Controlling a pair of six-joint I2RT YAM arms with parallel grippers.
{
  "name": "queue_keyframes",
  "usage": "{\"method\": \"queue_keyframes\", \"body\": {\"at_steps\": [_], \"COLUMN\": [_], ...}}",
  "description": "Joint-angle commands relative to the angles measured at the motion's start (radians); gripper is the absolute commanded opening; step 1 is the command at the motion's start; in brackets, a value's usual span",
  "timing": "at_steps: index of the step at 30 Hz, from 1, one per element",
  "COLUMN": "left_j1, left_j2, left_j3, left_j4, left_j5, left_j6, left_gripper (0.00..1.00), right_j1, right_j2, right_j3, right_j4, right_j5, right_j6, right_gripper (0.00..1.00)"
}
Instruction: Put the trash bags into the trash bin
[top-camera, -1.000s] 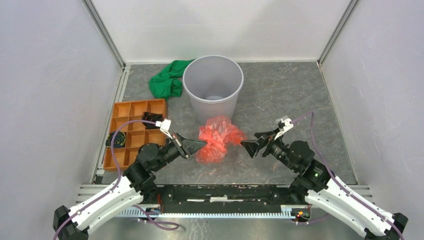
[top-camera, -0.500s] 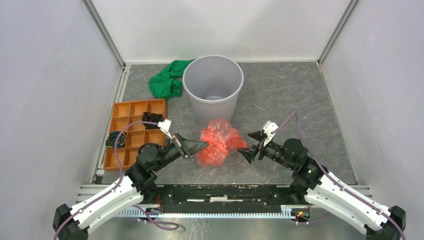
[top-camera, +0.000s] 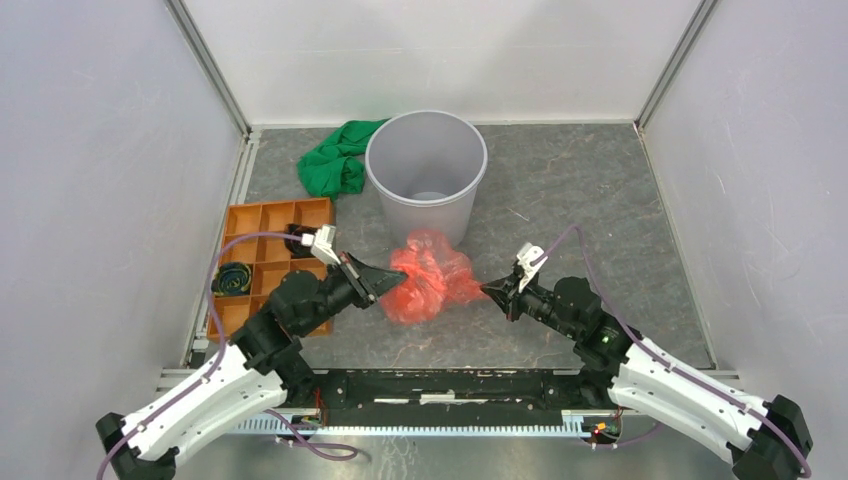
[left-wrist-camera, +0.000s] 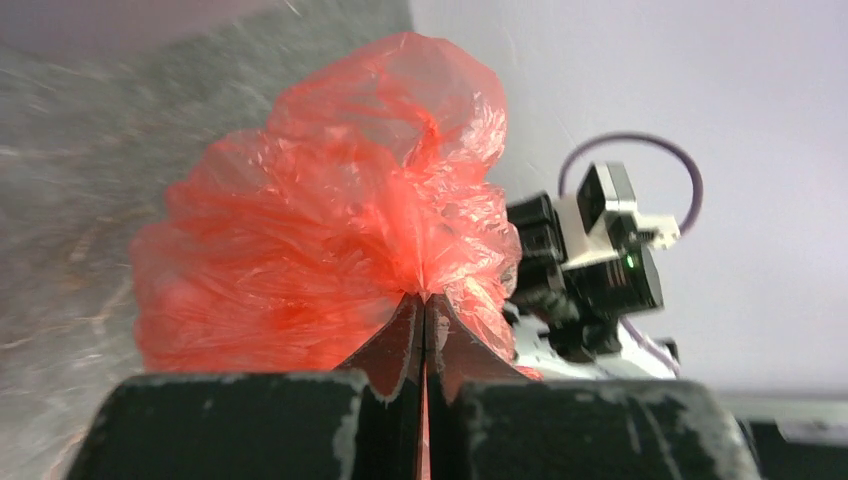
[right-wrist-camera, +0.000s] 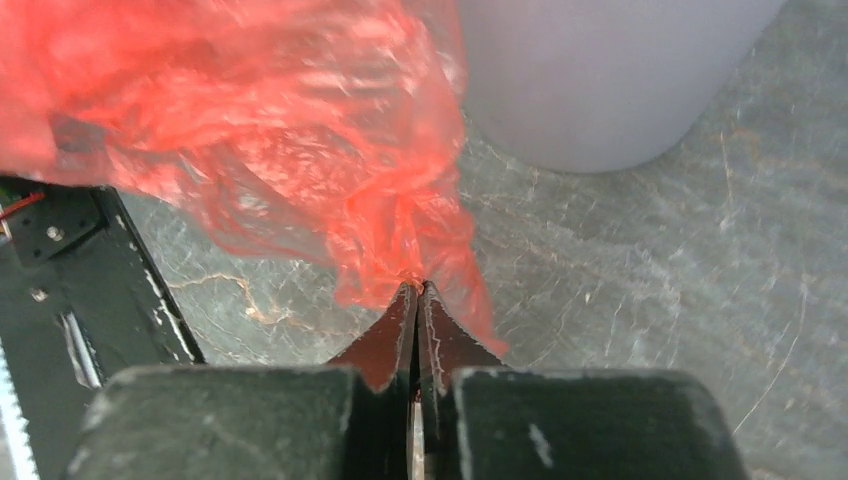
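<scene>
A crumpled red trash bag (top-camera: 430, 280) hangs between my two grippers, just in front of the light-grey trash bin (top-camera: 427, 165). My left gripper (top-camera: 400, 280) is shut on the bag's left side; in the left wrist view its tips (left-wrist-camera: 425, 298) pinch the red film (left-wrist-camera: 330, 230). From the right, my right gripper (top-camera: 490, 290) is shut on the bag's right corner, and the right wrist view shows its tips (right-wrist-camera: 416, 288) closed on a twist of red plastic (right-wrist-camera: 300, 150) with the bin's wall (right-wrist-camera: 600, 70) beyond.
A green cloth (top-camera: 335, 160) lies left of the bin by the back wall. An orange compartment tray (top-camera: 262, 265) with dark items sits at the left, close to my left arm. Grey walls enclose the floor on three sides.
My right gripper moved left to the bag's right corner and closed on it. My left gripper, still shut on the bag, shifted slightly up and left, pulling the bag with it.
</scene>
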Motion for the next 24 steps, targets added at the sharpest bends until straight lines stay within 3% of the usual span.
{"method": "queue_keyframes", "body": {"at_steps": [1,5,12,15,19,24], "left_j1": [0.006,0.009,0.055,0.107,0.214,0.242], "left_j2": [-0.005,0.016,0.238,0.331,0.421,0.371], "left_j3": [0.159,0.188,0.343,0.389,0.431,0.417], "left_j4": [-0.404,-0.451,-0.602,-0.603,-0.631,-0.613], "left_j5": [-0.299,-0.387,-0.568,-0.507,-0.398,-0.287], "left_j6": [0.101,0.153,0.327,0.403,0.466,0.486], "left_gripper": [0.02,0.08,0.09,0.09,0.09,0.10], "right_j1": [-0.002,-0.003,-0.003,-0.003,-0.002,-0.003], "right_j2": [-0.041,-0.091,-0.112,-0.102,-0.086,-0.082], "right_j3": [-0.028,-0.053,0.066,0.126,0.219,0.292], "right_j4": [-0.055,-0.091,-0.163,-0.172,-0.280,-0.317], "right_j5": [0.080,-0.001,-0.164,-0.217,-0.114,-0.007], "right_j6": [0.148,0.236,0.219,0.213,0.189,0.127], "right_gripper": [0.00,0.00,0.00,0.00,0.00,0.00]}}
